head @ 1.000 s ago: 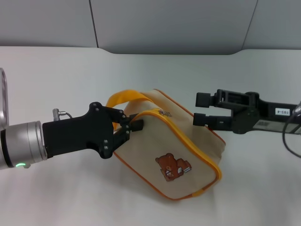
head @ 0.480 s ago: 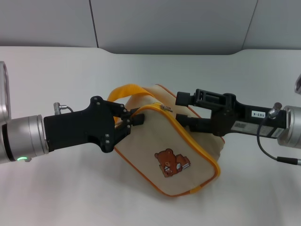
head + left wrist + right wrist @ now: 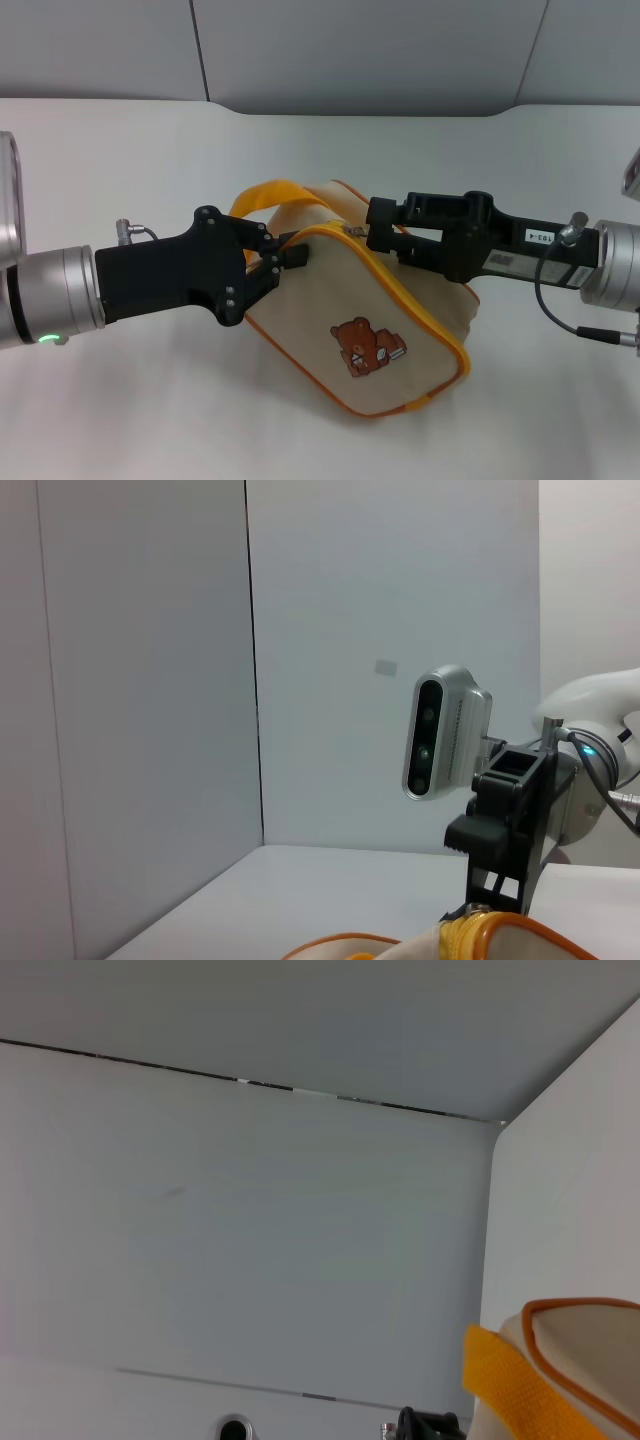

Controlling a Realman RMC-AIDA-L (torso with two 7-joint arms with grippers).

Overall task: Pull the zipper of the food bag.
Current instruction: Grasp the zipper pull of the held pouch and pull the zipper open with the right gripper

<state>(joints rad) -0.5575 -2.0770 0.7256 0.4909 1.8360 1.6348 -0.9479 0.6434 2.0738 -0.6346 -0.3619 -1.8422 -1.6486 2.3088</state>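
food bag (image 3: 370, 320) sat tilted on white tabletop (image 3: 120, 420) | left claw (image 3: 285, 262) clamped on bag's top-left corner | right claw (image 3: 377, 228) spread apart at zipper (image 3: 352, 231) pull | zip apparently not yet drawn; grip and pull remained

The scene is lit evenly and brightly from above, with no glare seen. Only soft, faint shadows are cast on the table (image 3: 150, 150) beneath the food bag (image 3: 390, 330), toward 6 o'clock. Edges are rendered slightly soft throughout; no marked distortion is noticed.
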